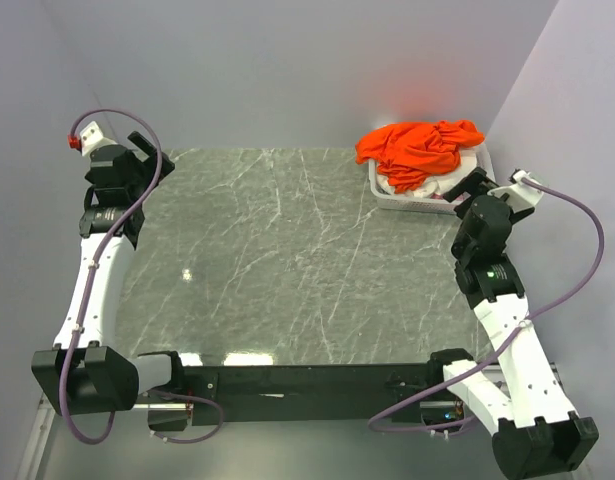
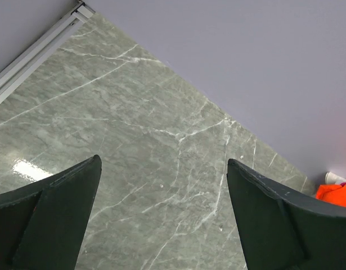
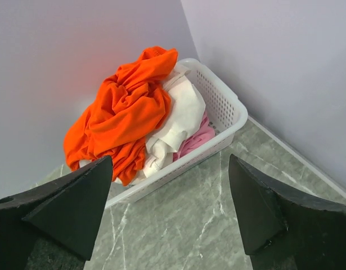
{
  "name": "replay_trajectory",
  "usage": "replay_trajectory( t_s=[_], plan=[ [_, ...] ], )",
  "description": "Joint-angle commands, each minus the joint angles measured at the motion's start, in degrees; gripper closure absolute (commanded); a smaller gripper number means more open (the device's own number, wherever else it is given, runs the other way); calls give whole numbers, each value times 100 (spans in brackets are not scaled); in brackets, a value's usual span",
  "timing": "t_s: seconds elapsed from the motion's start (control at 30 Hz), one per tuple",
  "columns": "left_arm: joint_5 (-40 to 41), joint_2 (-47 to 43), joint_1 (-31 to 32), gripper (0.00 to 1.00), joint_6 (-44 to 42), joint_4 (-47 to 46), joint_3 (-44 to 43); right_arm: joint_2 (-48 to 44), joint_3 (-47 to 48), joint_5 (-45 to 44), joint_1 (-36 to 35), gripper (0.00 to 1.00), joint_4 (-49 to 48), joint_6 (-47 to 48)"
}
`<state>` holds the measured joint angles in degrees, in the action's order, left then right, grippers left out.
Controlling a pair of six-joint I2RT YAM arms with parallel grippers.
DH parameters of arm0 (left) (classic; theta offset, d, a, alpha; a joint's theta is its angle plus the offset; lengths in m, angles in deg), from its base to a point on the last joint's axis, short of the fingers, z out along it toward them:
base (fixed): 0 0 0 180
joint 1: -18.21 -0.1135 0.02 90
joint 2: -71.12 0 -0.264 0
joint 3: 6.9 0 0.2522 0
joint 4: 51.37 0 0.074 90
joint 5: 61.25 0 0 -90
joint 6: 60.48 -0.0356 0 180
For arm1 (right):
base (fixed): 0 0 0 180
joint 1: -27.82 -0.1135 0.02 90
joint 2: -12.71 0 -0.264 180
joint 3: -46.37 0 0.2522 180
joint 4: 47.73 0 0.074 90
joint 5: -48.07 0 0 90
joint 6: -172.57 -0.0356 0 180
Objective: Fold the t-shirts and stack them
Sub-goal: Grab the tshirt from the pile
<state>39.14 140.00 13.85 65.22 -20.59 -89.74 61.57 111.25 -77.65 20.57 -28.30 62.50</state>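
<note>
A crumpled bright orange t-shirt (image 1: 419,146) lies on top of a heap in the white basket (image 1: 392,197) at the table's far right corner. In the right wrist view the orange t-shirt (image 3: 125,109) drapes over the basket's left rim, with a cream-white t-shirt (image 3: 178,115) and a pink one (image 3: 196,138) beside it. My right gripper (image 3: 170,163) is open and empty, hovering just in front of the basket (image 3: 229,107). My left gripper (image 2: 163,163) is open and empty above the table's far left; a bit of orange cloth (image 2: 336,194) shows at the frame's right edge.
The grey-green marble table (image 1: 277,260) stretches between the arms. Lilac walls close in the back and both sides. A metal rail (image 2: 35,53) runs along the table's left edge. The basket stands tight in the far right corner against the walls.
</note>
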Motion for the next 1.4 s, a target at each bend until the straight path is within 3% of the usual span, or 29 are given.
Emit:
replay_trajectory(
  t_s=[0.0,0.3,0.57,0.8,1.03,1.37],
  plan=[
    [68,-15,-3,1,-37,-225,-194,-158,241,-259,21,10,-57,143],
    [50,72,5,1,-99,-261,-193,685,1066,320,-40,9,-277,1005],
    [59,372,5,1,165,-23,-361,2890,2963,707,56,5,742,927],
    [-178,310,5,2,227,-190,-141,4367,4274,1779,601,5,1295,637],
    [-46,152,23,3,191,56,-36,5835,5513,1946,698,6,1998,654],
    [-90,46,23,3,24,276,0,6407,5488,2395,846,14,2166,654]
  ],
)
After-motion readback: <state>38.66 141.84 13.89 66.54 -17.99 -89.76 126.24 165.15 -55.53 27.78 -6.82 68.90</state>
